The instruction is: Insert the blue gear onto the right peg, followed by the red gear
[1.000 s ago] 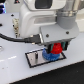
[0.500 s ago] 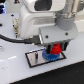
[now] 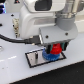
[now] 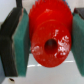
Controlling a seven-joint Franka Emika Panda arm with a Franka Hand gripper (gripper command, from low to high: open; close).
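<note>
Bright, even light throughout; both views are soft and blurry, with white glare on the table (image 3: 15, 70).

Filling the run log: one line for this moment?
end effector: shut on red gear | blue gear: on plate | red gear above blue gear

The exterior view looks down from in front and above, close to the arm, plate at lower centre. The wrist view sits nearer, facing along the gripper (image 4: 48, 42). Both views share the red gear (image 3: 57, 48).

No readable text, labels or numbers in either view
</note>
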